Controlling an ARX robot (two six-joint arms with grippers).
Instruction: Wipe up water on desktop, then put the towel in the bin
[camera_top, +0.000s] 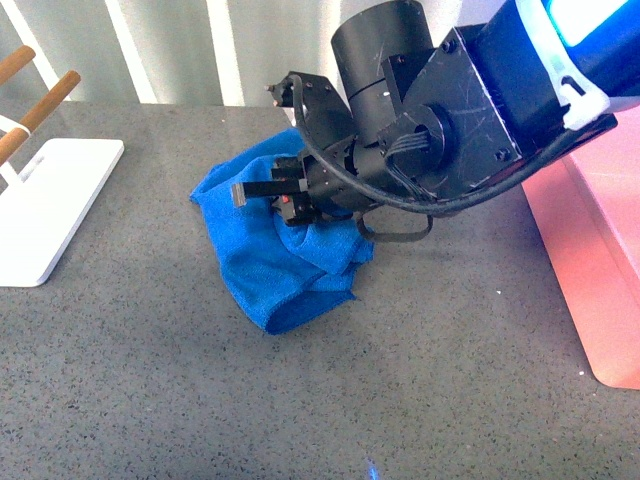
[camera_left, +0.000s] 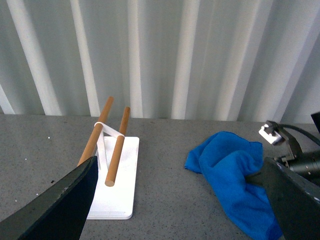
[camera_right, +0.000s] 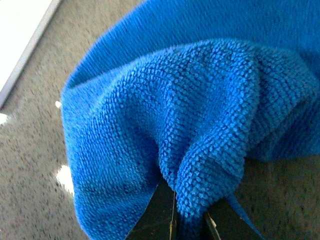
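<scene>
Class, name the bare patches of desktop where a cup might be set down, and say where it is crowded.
Widest: the near strip of desktop, in front of the towel. Also free: between the white stand and the towel, and between the towel and the bin. Crowded: the middle, where the right gripper has its jaws pinching the towel.

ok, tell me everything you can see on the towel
The towel is bright blue looped microfibre, crumpled into folds. It lies on the desktop between the white peg stand and the pink bin, touching neither. The right gripper pinches a raised fold, and the rest lies on the surface. Wetness cannot be judged.
</scene>
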